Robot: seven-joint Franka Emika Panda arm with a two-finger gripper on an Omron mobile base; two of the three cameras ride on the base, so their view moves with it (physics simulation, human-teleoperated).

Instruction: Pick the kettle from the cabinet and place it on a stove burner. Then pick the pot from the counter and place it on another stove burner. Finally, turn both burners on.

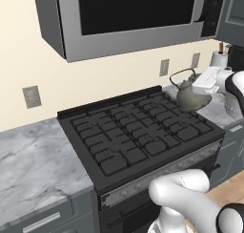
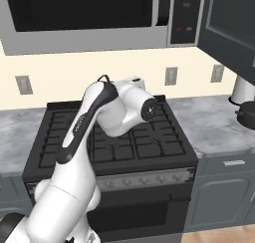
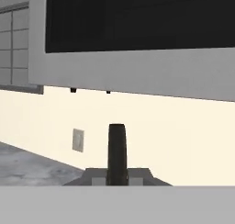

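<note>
The grey-olive kettle (image 1: 192, 95) hangs by its thin arched handle (image 3: 117, 149) well above the middle of the stove. It does not touch the grate. My gripper (image 1: 196, 81) reaches in from the right and is shut on that handle, which stands as a dark bar between the fingertips in the hand view. In the right base view my arm hides the kettle's body, and a bit of the handle (image 2: 103, 78) peeks over it. The dark pot (image 2: 247, 115) sits on the marble counter (image 2: 214, 122) at the far right. The cabinet (image 2: 230, 23) door stands open above it.
The black cooktop (image 1: 138, 132) has a row of front knobs (image 2: 144, 180). A silver-framed microwave (image 1: 133, 17) hangs over the stove. A white paper roll (image 2: 243, 90) stands behind the pot. Marble counter (image 1: 33, 155) lies left of the stove. Wall outlets (image 1: 164, 67) dot the backsplash.
</note>
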